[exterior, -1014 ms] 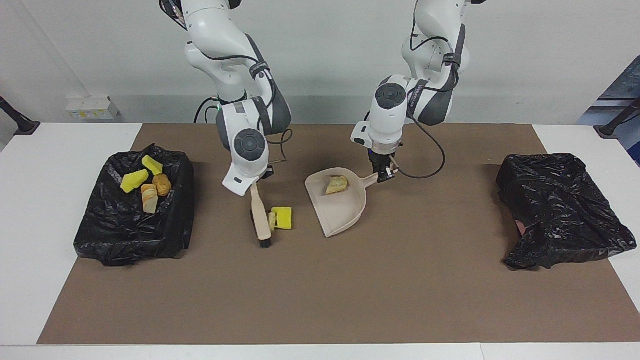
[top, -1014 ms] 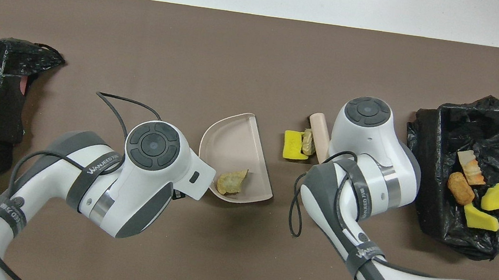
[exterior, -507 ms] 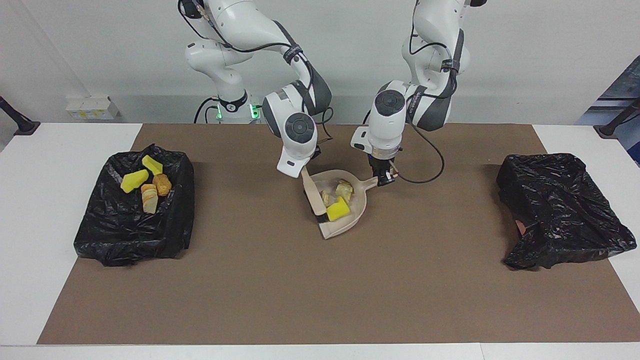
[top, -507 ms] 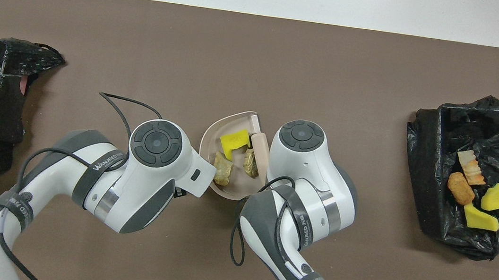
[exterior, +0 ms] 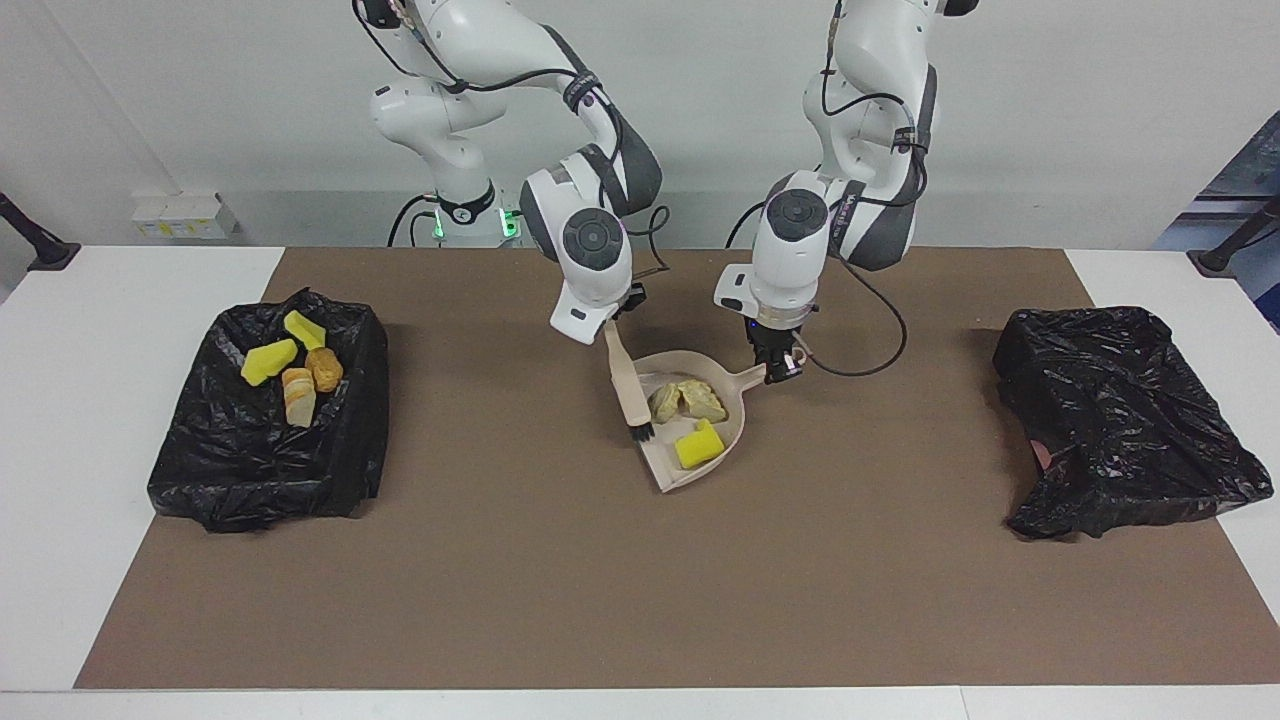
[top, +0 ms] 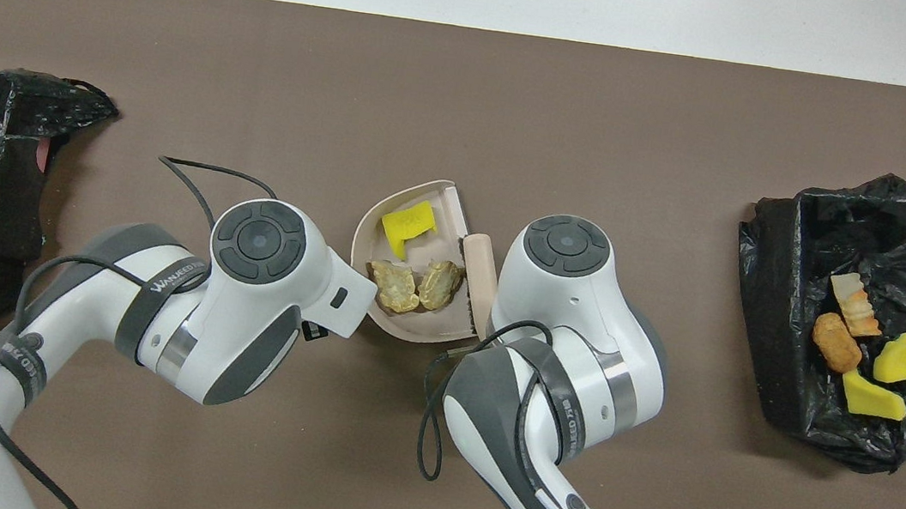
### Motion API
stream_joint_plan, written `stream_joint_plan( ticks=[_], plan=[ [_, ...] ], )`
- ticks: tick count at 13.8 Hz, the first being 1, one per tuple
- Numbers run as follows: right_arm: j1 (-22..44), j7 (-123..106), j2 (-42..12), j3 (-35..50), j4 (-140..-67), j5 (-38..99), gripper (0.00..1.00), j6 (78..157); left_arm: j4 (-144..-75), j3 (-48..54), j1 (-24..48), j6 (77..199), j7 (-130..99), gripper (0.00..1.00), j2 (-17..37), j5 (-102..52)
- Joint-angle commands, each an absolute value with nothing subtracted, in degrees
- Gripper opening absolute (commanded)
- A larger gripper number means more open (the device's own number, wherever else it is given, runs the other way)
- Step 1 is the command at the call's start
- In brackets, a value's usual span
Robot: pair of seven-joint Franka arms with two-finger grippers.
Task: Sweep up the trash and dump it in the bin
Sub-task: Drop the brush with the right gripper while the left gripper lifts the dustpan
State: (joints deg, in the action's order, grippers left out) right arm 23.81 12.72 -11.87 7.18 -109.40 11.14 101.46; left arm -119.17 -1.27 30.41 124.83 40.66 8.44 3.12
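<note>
Trash: three scraps, one yellow sponge chunk (exterior: 698, 445) and two tan lumps (exterior: 686, 401), lie in the beige dustpan (exterior: 725, 432) at mid-table; four more sit in the black-lined bin (exterior: 265, 420) toward the right arm's end. The left gripper (exterior: 778, 366) pinches the dustpan handle; the right gripper (exterior: 612, 325) clamps the brush (exterior: 630, 390), bristles at the pan's mouth. Risk: the sponge chunk sits near the open lip, so tilting the pan forward during transport could spill it. A second bag-lined bin (exterior: 1120, 420) stands toward the left arm's end.
</note>
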Motion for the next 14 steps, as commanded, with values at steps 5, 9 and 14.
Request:
stream_joint_plan(
  ticks=[5, 9, 14],
  plan=[
    [23.9, 23.79, 0.33, 7.56, -115.64, 12.83, 0.0, 96.06, -117.43, -1.23, 25.94, 125.42, 46.64, 0.0, 9.49, 4.22],
    [28.2, 31.1, 5.88, 7.91, -123.56, 16.5, 0.0, 100.62, -114.36, -1.32, 20.67, 122.44, 57.98, 0.0, 9.14, 4.13],
    [40.68, 40.42, 4.48, 7.91, -126.64, 18.72, 0.0, 105.64, -107.06, -1.67, 13.38, 115.59, 71.16, 0.0, 9.49, 4.22]
  ],
)
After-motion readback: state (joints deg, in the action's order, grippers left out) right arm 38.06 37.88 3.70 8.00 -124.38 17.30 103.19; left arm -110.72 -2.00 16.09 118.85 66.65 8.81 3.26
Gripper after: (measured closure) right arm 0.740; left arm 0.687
